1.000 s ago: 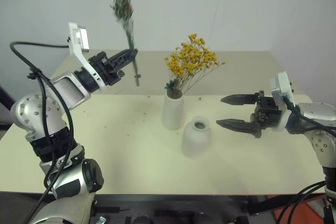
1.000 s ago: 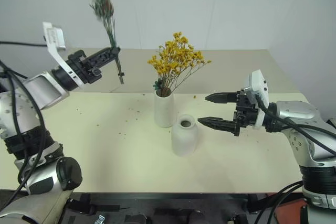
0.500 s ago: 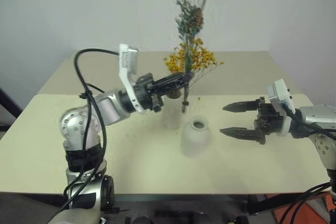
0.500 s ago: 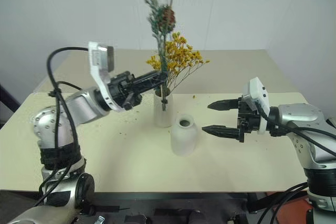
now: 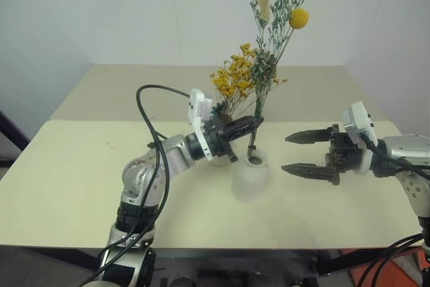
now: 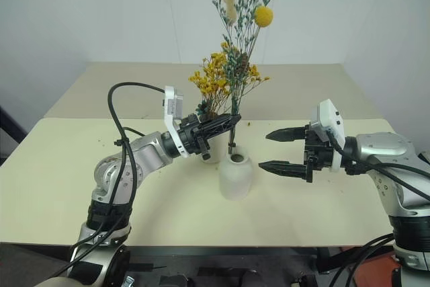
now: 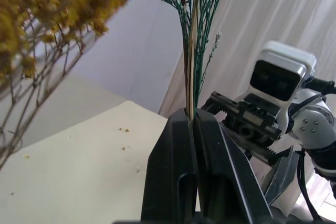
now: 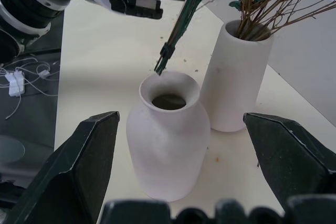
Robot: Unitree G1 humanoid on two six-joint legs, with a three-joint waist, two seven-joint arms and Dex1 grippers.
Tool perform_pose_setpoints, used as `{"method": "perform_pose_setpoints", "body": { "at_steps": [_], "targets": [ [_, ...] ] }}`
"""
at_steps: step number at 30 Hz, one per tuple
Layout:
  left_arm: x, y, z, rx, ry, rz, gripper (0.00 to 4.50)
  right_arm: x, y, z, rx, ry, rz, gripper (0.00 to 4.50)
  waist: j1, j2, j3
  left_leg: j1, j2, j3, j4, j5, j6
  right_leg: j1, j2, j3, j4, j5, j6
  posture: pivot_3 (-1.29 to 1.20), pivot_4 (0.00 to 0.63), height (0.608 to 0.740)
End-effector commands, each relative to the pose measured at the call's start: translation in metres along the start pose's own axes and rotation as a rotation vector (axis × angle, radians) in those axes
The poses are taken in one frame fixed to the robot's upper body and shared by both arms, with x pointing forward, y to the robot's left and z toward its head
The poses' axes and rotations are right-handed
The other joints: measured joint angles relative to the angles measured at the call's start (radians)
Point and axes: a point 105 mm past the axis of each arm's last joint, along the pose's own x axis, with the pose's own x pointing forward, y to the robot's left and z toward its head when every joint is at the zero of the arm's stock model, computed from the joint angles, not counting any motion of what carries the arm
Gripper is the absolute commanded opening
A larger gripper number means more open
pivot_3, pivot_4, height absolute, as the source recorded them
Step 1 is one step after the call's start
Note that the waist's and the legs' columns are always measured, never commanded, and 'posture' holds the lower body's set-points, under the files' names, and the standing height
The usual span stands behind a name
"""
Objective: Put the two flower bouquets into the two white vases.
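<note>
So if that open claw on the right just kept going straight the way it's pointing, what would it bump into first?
Most likely the short rounded white vase. The right gripper points straight at it, fingers spread to either side. The taller vase stands beyond it, to one side.

Pale cream table (image 5: 80, 166), two white vases (just beside each other) (image 5: 250, 178), scattered flower crumbs (image 6: 127, 144)
</note>
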Motion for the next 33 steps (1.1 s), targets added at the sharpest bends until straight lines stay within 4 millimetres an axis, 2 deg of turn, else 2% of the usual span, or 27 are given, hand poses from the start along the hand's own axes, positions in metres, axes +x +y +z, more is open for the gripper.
{"method": "perform_pose_setpoints", "body": {
  "at_steps": [1,5,6,10,15,19,20,23,26,31,33],
  "targets": [
    [0.006,-0.007,0.002,0.024,-0.023,-0.027,0.04,-0.005,0.002,0.011,-0.048,-0.026,-0.012,4.5,0.0,0.0,0.0,0.0,0.0,0.0,0.0,0.0,0.0,0.0,0.0,0.0,0.0,0.0,0.0,0.0,0.15,0.74],
    [0.006,-0.009,-0.01,0.033,0.029,-0.043,0.04,-0.005,0.002,0.012,-0.046,-0.034,-0.017,4.5,-0.001,0.0,0.0,0.0,0.0,0.0,0.0,0.0,0.0,0.0,0.0,0.0,0.0,0.0,0.0,0.0,0.15,0.74],
    [0.006,-0.009,-0.016,0.04,0.057,-0.041,0.26,-0.006,0.002,0.012,-0.046,-0.035,-0.019,4.5,-0.001,0.0,0.0,0.0,0.0,0.0,0.0,0.0,0.0,0.0,0.0,0.0,0.0,0.0,0.0,0.0,0.15,0.74],
    [0.005,-0.007,-0.026,0.051,0.095,-0.035,1.36,-0.006,0.002,0.014,-0.049,-0.041,-0.023,4.5,0.0,0.0,0.0,0.0,0.0,0.0,0.0,0.0,0.0,0.0,0.0,0.0,0.0,0.0,0.0,0.0,0.15,0.74],
    [-0.002,-0.009,-0.018,0.066,0.09,-0.042,2.96,-0.008,0.003,0.014,-0.05,-0.042,-0.03,4.5,-0.001,0.0,0.0,0.0,0.0,0.0,0.0,0.0,0.0,0.0,0.0,0.0,0.0,0.0,0.0,0.0,0.15,0.74],
    [-0.009,-0.003,-0.009,0.079,0.08,-0.009,4.25,-0.008,0.002,0.013,-0.048,-0.043,-0.033,4.5,-0.001,0.0,0.0,0.0,0.0,0.0,0.0,0.0,0.0,0.0,0.0,0.0,0.0,0.0,0.0,0.0,0.15,0.74],
    [-0.01,-0.002,-0.01,0.077,0.087,-0.003,4.46,-0.007,0.002,0.013,-0.048,-0.044,-0.034,4.5,-0.001,0.0,0.0,0.0,0.0,0.0,0.0,0.0,0.0,0.0,0.0,0.0,0.0,0.0,0.0,0.0,0.15,0.74],
    [-0.013,-0.003,-0.016,0.071,0.106,0.007,4.46,-0.006,0.0,0.014,-0.049,-0.05,-0.036,4.5,0.0,0.0,0.0,0.0,0.0,0.0,0.0,0.0,0.0,0.0,0.0,0.0,0.0,0.0,0.0,0.0,0.15,0.74],
    [-0.014,-0.005,-0.011,0.072,0.101,0.012,4.46,-0.006,-0.005,0.01,-0.031,-0.046,-0.058,4.5,0.0,0.0,0.0,0.0,0.0,0.0,0.0,0.0,0.0,0.0,0.0,0.0,0.0,0.0,0.0,0.0,0.15,0.74],
    [-0.017,-0.003,0.004,0.05,0.099,0.02,4.46,-0.009,-0.029,-0.013,0.044,0.043,-0.212,4.5,-0.001,0.0,0.0,0.0,0.0,0.0,0.0,0.0,0.0,0.0,0.0,0.0,0.001,0.0,0.0,0.0,0.15,0.74],
    [-0.023,-0.005,0.012,0.054,0.148,0.003,4.46,-0.012,-0.045,-0.025,0.102,0.099,-0.328,4.5,-0.005,0.0,0.0,0.0,0.0,0.0,0.0,0.0,0.0,0.0,0.0,0.0,0.001,0.0,0.0,0.0,0.15,0.74]
  ]
}}
